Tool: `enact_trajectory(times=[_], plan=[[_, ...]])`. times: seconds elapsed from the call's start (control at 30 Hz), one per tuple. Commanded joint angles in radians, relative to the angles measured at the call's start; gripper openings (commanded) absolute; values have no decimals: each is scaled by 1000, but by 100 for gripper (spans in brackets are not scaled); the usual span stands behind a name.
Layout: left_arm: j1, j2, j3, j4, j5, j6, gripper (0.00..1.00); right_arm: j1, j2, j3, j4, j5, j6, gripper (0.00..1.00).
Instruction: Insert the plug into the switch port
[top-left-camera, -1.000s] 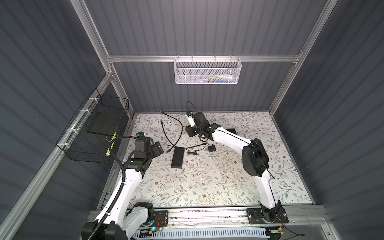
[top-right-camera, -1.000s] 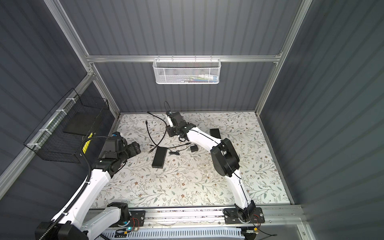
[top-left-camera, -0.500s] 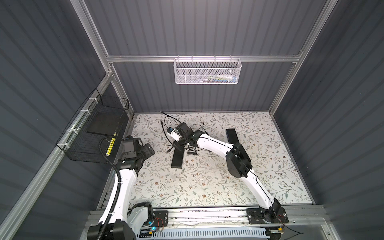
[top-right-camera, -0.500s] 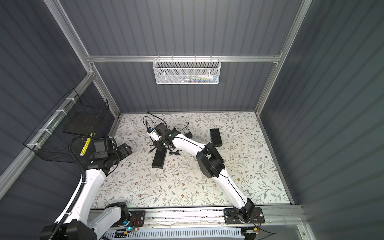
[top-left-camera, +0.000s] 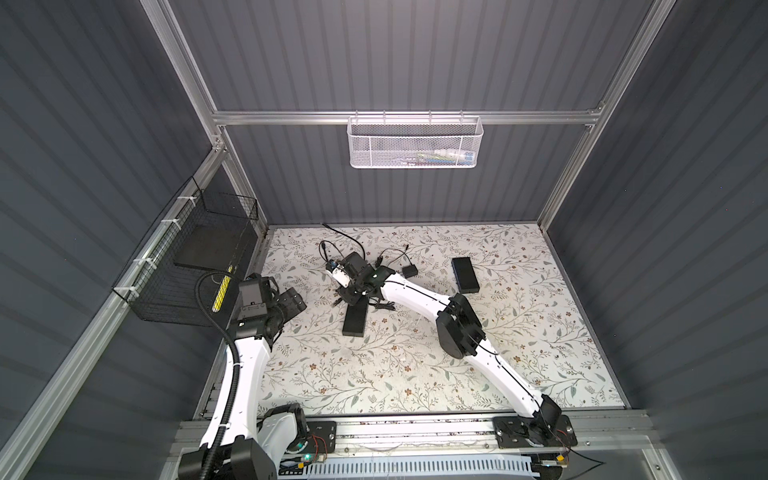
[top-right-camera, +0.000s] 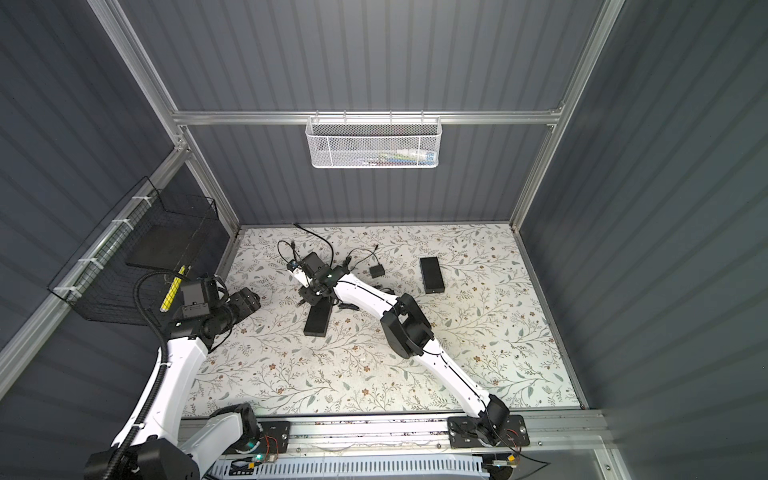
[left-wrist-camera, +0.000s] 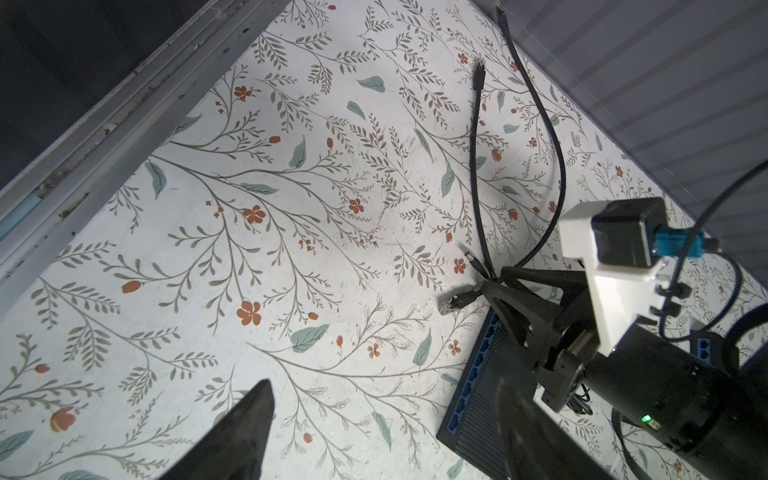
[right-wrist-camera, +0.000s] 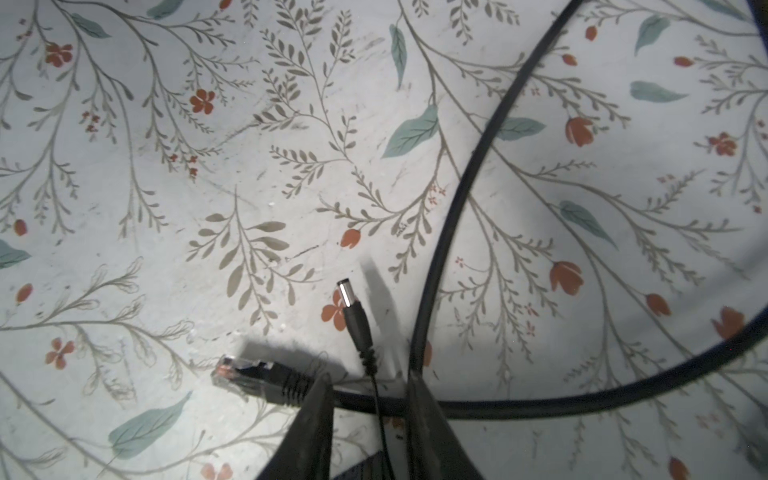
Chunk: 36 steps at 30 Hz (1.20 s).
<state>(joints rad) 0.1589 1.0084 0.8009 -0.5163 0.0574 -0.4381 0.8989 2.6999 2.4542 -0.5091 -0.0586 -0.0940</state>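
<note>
My right gripper (right-wrist-camera: 370, 386) is closing over the black cable (right-wrist-camera: 498, 410), low in the wrist frame. The plug (right-wrist-camera: 249, 376) lies on the table (right-wrist-camera: 166, 187) just left of it. My left gripper (left-wrist-camera: 386, 399) gapes wide, empty.

White shells and black joints are seen on left arm (top-left-camera: 245, 374) and right arm (top-left-camera: 415, 293). Ribbed black conduit (top-left-camera: 199, 293) is run along the left (white ties). Green LED (left-wrist-camera: 645, 417) is lit on right wrist. Black tapered fingers are fitted on left gripper (left-wrist-camera: 386, 388).
</note>
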Motion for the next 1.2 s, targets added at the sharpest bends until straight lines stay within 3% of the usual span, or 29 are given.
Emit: enact_trajectory(times=[0.0, 0.4, 0.67, 0.87, 0.97, 1.17], plan=[[13, 9, 21, -24, 22, 1, 84, 10, 14, 29, 16, 57, 69, 31], [14, 27, 21, -25, 22, 9, 84, 47, 84, 72, 54, 127, 130, 32], [14, 38, 23, -24, 18, 13, 84, 49, 107, 104, 47, 113, 142, 23], [14, 37, 21, -25, 19, 13, 84, 48, 100, 104, 43, 148, 137, 8], [15, 32, 23, -28, 21, 13, 84, 48, 57, 99, 26, 178, 135, 0], [14, 14, 51, -45, 22, 28, 84, 36, -176, -37, 48, 116, 153, 0]])
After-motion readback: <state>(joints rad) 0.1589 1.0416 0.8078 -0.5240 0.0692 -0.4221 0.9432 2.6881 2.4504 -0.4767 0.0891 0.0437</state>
